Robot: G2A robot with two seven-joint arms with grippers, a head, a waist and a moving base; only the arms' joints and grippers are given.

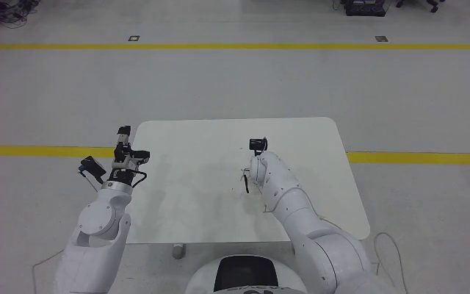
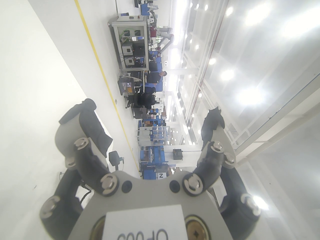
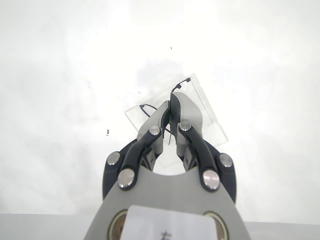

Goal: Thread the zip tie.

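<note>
My right pincer (image 3: pixel 170 106) is clenched on the thin black zip tie (image 3: pixel 178 85), over the clear plate (image 3: pixel 212 118) on the surface (image 3: pixel 62 51). It looks light, springy and slippery, so I'd grip near the tail. My left pincer (image 2: pixel 150 109) hangs released.

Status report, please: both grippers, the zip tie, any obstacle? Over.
Left gripper open, empty. Right gripper shut on zip tie, over clear plate on table. No obstacle seen.

Left claw (image 2: pixel 150 108) spread wide; right claw (image 3: pixel 170 103) points down, pinched on zip tie (image 3: pixel 178 85).
</note>
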